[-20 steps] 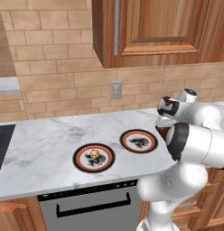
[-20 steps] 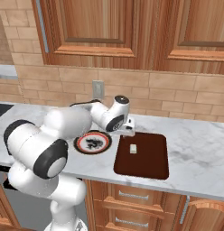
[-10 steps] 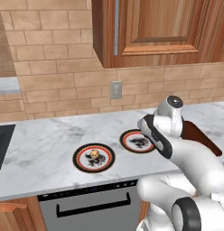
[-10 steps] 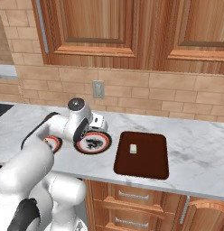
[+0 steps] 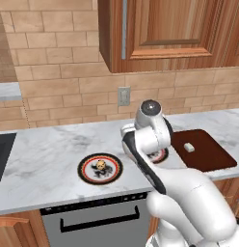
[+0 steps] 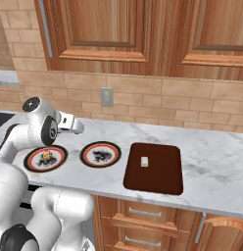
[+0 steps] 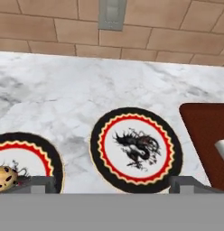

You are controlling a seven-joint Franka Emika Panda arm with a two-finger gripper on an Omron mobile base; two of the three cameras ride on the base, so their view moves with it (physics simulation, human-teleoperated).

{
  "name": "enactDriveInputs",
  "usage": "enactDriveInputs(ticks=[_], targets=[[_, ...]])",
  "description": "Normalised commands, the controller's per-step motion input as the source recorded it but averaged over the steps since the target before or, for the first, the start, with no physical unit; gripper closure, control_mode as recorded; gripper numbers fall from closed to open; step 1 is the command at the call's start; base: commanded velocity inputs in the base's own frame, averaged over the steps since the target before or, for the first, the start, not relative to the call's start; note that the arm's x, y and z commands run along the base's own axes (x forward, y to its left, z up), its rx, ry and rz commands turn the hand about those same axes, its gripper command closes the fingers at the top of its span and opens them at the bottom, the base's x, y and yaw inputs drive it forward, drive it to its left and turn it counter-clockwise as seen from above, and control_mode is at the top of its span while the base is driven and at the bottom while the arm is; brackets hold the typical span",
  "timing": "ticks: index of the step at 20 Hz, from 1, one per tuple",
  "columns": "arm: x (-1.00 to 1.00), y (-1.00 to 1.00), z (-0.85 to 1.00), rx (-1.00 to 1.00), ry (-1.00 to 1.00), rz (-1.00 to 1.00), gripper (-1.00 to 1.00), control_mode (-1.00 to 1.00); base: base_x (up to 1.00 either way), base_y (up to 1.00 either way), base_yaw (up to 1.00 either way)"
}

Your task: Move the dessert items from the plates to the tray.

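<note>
— On the left plate [image 6: 45, 159] the cookie [image 6: 47, 156] is sitting; the white cube [image 6: 144, 162] is lying on the tray [image 6: 155, 184].
— I'm keeping the gripper [image 7: 111, 182] spread wide, hovering; it looks light and crumbly, so I'll pinch its rim gently.

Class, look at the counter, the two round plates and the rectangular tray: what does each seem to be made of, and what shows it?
Counter: polished marble, likely; white with grey veining.
Plates: glazed ceramic, probably; black rim, red ring, printed white centre.
Tray: dark reddish-brown with a matte, even surface, perhaps wood or plastic; the rendering leaves it open.
</note>
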Motion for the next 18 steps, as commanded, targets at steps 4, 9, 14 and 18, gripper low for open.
enactDriveInputs(ticks=[4,9,14,18], targets=[[-0.05,0.85,0.08,-0.02,0.23,0.05,-1.0,-1.0,0.0,0.0,0.0],[-0.15,0.63,-0.67,0.07,0.22,0.1,-1.0,-1.0,0.0,0.0,0.0],[-0.22,0.74,-0.81,0.09,0.11,0.09,-1.0,-1.0,0.0,0.0,0.0],[-0.09,0.39,-0.78,0.11,0.01,0.07,-1.0,-1.0,0.0,0.0,0.0]])
